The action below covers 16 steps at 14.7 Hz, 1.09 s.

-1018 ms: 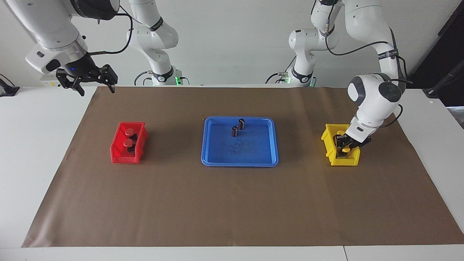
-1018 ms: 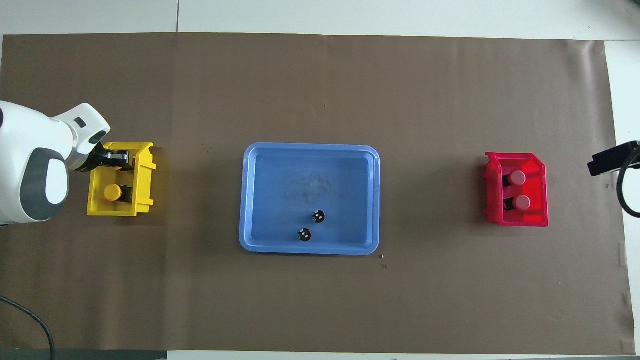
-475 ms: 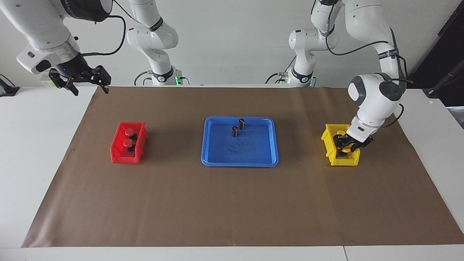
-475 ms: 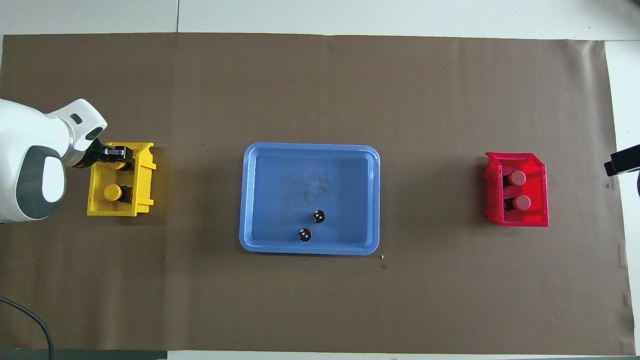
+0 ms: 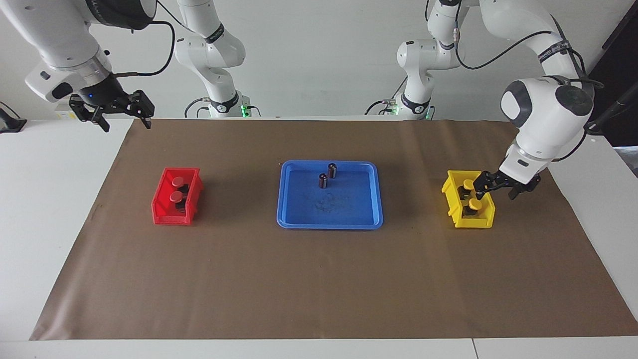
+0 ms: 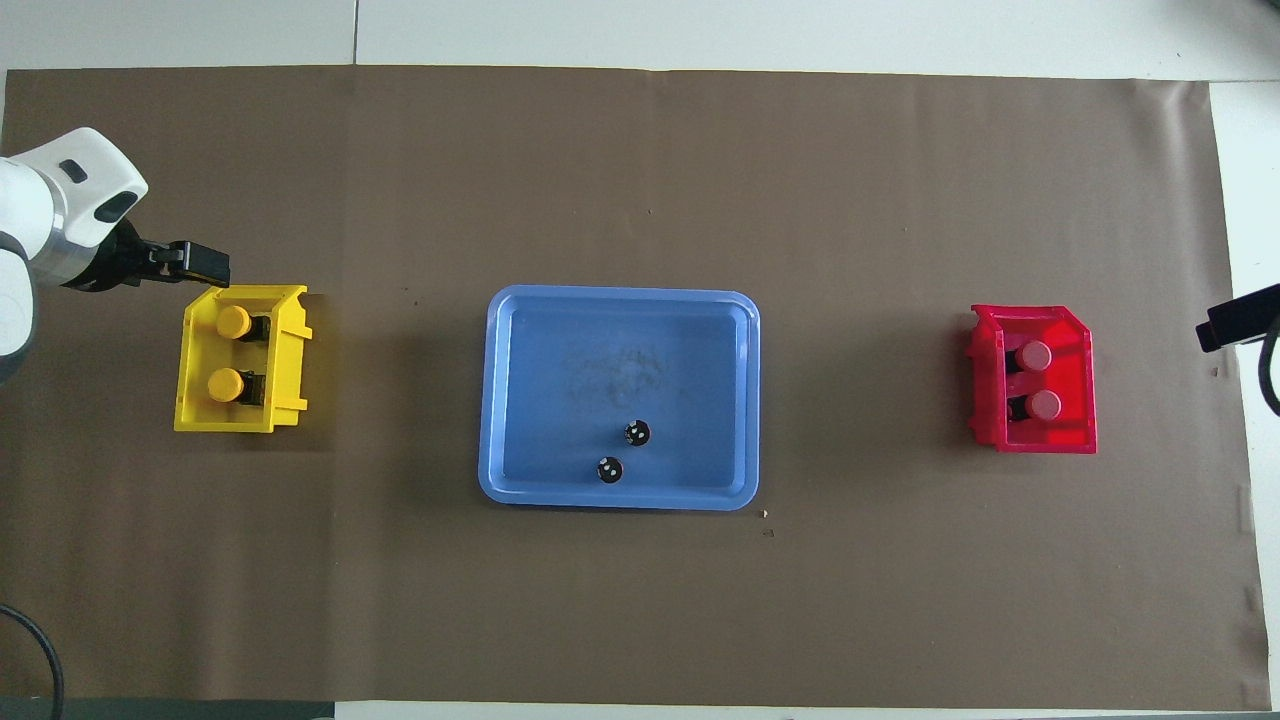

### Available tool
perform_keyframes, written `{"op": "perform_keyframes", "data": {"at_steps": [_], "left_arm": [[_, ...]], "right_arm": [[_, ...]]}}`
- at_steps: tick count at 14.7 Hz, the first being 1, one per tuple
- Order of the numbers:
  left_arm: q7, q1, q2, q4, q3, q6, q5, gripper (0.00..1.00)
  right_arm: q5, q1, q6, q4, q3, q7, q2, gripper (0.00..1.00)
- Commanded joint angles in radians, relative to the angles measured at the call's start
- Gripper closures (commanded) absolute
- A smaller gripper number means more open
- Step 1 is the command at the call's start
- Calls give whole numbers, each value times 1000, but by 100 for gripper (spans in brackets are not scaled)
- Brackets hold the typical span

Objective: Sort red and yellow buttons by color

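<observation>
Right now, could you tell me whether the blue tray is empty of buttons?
Yes. The blue tray holds only two small dark cylinders; the yellow buttons sit in the yellow bin.

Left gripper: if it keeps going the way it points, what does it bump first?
Probably the yellow box. The left gripper hangs open over it, pointing down, so it would likely hit the box's rim or the yellow button farther from the robots. Depth is hard to judge.

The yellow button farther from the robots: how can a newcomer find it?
Find the yellow bin at the left arm's end of the brown mat. It holds two yellow buttons; take the yellow button nearer the bin's open end, farther from the robots than its twin.
</observation>
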<state>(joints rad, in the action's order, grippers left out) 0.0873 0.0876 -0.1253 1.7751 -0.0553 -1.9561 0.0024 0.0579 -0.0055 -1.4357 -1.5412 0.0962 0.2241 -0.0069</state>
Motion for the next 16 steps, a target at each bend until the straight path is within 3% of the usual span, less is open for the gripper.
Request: {"op": "perform_keyframes", "data": {"at_steps": [1,8,16], "left_arm": [[5,4,38,-110,2,152,8,0],[2,6,76,-344,44,499,11,0],[5,6,111,-344,49,520,7,0]], "right_arm": [[-3,-4,-3,12,-4,-11,5,0],[-3,-4,-3,12,-4,-11,5,0],[-1,-5,-3,13,-4,-15,7,0]]}}
